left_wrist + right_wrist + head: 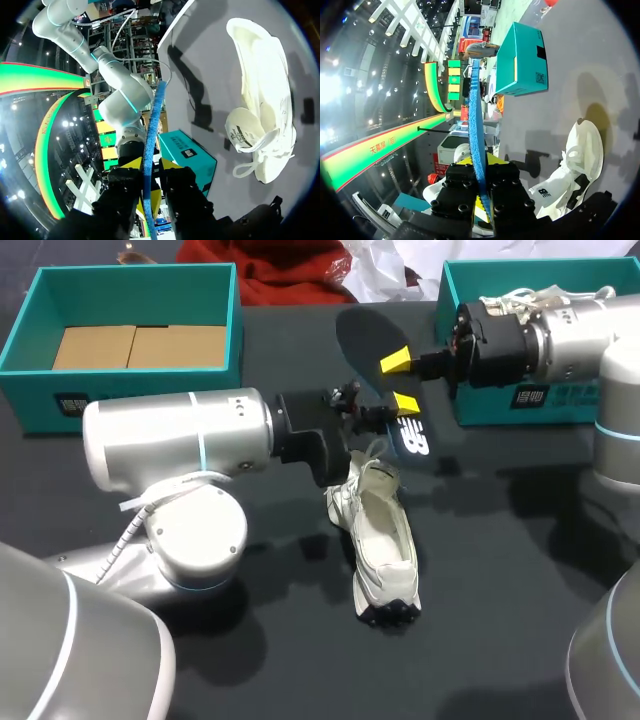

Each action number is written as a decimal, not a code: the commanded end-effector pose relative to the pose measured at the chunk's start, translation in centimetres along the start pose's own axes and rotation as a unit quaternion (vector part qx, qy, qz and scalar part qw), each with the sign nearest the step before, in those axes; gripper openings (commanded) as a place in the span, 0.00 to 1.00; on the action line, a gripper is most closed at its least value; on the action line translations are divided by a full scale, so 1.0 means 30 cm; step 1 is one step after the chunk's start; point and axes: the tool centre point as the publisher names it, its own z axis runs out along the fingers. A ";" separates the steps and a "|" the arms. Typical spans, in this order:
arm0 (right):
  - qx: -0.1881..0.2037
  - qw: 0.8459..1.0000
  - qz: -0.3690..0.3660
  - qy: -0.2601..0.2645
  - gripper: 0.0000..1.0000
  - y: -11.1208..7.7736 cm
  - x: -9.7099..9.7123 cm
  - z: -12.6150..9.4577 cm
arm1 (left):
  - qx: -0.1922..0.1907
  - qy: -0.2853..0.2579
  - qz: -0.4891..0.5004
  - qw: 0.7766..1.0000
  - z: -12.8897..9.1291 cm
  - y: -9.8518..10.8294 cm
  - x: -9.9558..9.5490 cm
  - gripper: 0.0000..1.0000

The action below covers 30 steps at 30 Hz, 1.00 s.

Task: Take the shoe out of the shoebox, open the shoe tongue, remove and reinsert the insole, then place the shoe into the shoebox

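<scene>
White shoe lies on the black bench, out of its box, tongue spread open. Dark insole is out too, held in the air above the shoe, with the left end effector and right end effector both clamped on it. Remaining: reinsert insole, return shoe to teal shoebox. White logo on insole; labels on shoebox and second teal box, print not read.

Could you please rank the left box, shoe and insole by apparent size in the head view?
1. left box, clearly largest.
2. shoe and insole look about alike; the insole is held up nearer the camera, so I won't rank them.
</scene>
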 end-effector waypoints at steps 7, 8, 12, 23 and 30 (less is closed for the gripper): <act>-0.008 1.000 0.018 -0.003 0.00 -0.024 -0.024 -0.013 | -0.021 -0.020 -0.079 0.996 -0.188 0.047 -0.057 1.00; -0.009 1.000 0.019 -0.002 0.00 -0.030 -0.028 -0.016 | -0.019 -0.018 -0.087 0.996 -0.209 0.058 -0.062 1.00; -0.014 1.000 0.022 0.000 0.00 -0.050 -0.040 -0.023 | -0.020 -0.016 -0.103 0.994 -0.287 0.109 -0.078 1.00; 0.003 1.000 0.018 -0.003 0.00 -0.076 -0.055 -0.003 | 0.041 0.012 -0.032 0.999 -0.386 0.176 -0.106 1.00; 0.003 1.000 0.018 -0.003 0.00 -0.076 -0.055 -0.003 | 0.041 0.012 -0.032 0.999 -0.386 0.176 -0.106 1.00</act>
